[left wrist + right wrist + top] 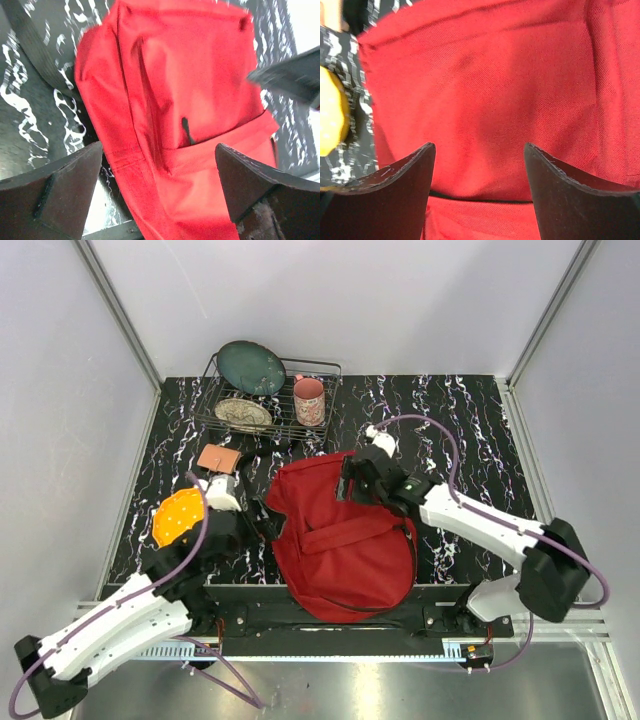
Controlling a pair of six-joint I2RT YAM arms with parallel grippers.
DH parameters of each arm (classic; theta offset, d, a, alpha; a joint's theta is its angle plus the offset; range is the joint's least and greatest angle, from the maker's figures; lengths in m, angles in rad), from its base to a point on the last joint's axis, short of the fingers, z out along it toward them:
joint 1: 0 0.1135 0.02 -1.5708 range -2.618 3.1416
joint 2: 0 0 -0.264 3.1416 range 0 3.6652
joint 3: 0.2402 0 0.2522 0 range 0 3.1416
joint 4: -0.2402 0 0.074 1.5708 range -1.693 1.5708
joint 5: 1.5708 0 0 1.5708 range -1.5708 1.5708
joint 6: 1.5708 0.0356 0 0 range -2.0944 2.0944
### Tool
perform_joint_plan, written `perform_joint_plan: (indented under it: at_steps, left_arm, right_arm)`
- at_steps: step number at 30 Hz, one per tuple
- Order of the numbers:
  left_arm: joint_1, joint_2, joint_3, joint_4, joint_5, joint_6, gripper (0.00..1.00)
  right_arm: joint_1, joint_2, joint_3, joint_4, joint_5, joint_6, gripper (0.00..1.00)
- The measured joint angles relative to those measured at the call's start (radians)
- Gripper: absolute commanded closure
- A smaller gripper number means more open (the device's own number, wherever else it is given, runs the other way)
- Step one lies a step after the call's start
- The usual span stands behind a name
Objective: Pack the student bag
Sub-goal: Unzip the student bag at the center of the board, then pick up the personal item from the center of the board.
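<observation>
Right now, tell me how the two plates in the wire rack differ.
The green plate stands tilted on edge; the patterned plate is tilted too. The green plate is plain and dark; the patterned plate is pale with markings. Both are round and sit in the wire rack.

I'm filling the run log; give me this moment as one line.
student bag: lying on table | left gripper: open, empty, beside bag | right gripper: open, empty, over bag

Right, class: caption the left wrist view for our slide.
Open left gripper facing the red student bag on the black marbled table.
</observation>
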Motion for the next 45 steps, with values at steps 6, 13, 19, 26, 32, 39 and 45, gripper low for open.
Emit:
perform_joint_plan:
  at_steps: [6,13,19,26,32,39,45]
  left_arm:
    - [0.011,-0.024,0.182,-0.190,-0.168,0.013,0.01]
    - [0.080,0.077,0.268,-0.265,-0.206,0.066,0.01]
    - [0.211,0.145,0.276,-0.260,-0.159,0.137,0.01]
    - [0.513,0.248,0.333,-0.201,0.024,0.238,0.01]
    - [0.675,0.452,0.421,-0.096,0.195,0.272,0.01]
    - [0.768,0.636,0.484,-0.031,0.302,0.280,0.01]
    - [0.873,0.713,0.507,0.012,0.381,0.287,0.01]
  right_arm:
    - [0.000,0.145,0.001,-0.015,-0.019,-0.023,0.52]
    - [-0.008,0.156,0.014,-0.034,0.010,-0.053,1.00]
    - [-0.006,0.143,0.016,-0.043,0.043,-0.054,1.00]
    - [-0.084,-0.024,-0.003,-0.069,0.085,-0.032,1.00]
    - [-0.164,-0.141,-0.026,-0.105,0.130,0.009,1.00]
    - [-0.177,-0.229,-0.116,-0.069,0.213,0.084,1.00]
    - [-0.178,-0.263,-0.154,-0.024,0.182,0.075,0.67]
